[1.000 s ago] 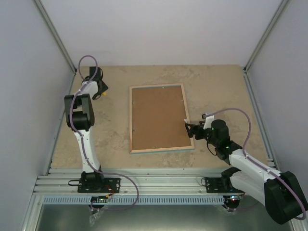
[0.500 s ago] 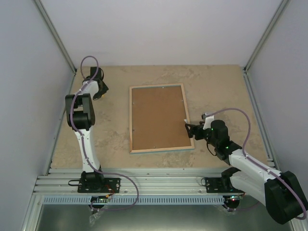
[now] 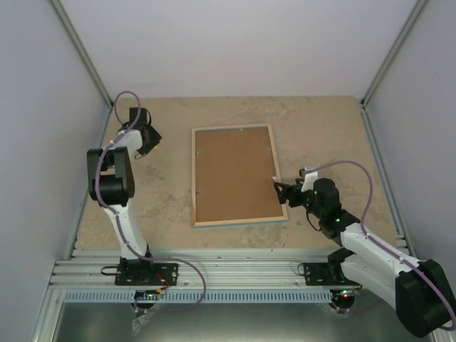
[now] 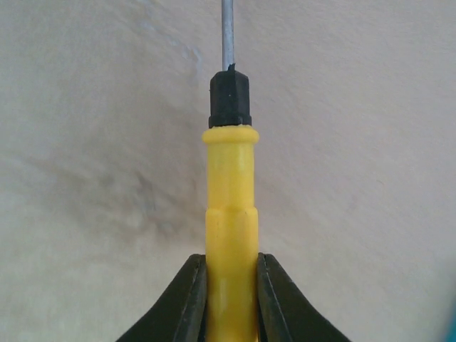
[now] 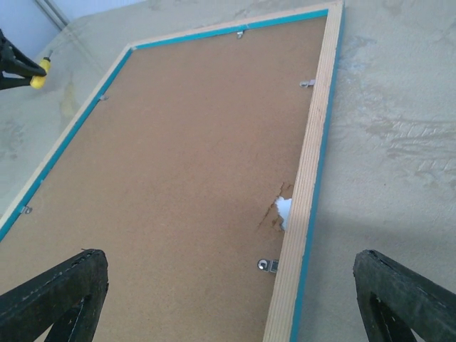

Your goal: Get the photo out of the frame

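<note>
Beige stone-patterned table carries the frame face down at centre, brown backing up; left gripper pinches a yellow-handled screwdriver far left; right gripper gapes wide, seemingly over the frame's near-right corner.

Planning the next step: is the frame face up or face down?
Face down: the frame shows its backing and clips on top.

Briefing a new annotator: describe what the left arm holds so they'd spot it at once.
On the beige table, a frame lies back-up; look left of it, near the far corner, to the left end effector. Clamped between its fingers is a slim tool, apparently a screwdriver: yellow handle, black collar, thin metal shaft. Nothing else here is yellow.
</note>
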Tool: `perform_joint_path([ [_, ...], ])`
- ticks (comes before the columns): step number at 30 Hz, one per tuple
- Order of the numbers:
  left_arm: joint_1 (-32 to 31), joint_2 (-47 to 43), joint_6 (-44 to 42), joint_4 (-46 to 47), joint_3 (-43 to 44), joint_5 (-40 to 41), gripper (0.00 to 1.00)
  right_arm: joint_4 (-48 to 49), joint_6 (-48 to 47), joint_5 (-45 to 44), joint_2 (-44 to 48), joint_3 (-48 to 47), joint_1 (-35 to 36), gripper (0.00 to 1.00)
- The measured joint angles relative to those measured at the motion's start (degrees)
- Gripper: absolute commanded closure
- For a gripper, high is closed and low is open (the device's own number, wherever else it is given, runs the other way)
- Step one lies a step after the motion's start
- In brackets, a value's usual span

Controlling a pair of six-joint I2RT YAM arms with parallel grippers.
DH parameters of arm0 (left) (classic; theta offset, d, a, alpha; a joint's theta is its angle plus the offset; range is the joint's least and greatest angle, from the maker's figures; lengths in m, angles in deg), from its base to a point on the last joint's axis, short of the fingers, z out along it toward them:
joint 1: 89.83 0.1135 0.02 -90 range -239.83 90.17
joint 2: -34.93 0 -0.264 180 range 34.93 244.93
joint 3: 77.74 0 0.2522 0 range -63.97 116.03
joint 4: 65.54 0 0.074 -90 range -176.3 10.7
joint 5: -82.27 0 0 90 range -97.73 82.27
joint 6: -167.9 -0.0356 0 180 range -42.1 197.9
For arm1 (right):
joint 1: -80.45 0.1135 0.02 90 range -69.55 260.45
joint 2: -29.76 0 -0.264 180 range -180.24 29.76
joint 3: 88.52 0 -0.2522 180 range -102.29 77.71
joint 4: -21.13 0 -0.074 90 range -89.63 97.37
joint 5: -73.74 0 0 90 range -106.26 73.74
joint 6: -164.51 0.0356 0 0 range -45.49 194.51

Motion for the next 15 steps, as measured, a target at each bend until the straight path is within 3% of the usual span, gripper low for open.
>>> perform_joint_path([
  [9,-1.29,-21.44,5.9,11.26,-20.5,-9.18,0.99,-0.17,-0.02,-0.46,2.4,0.0,0.5,0.06],
  [15,-6.82,-36.3,9.05,17.68,-34.49,-13.46,0.98,-0.26,-0.04,-0.44,3.28,0.0,1.36,0.05],
])
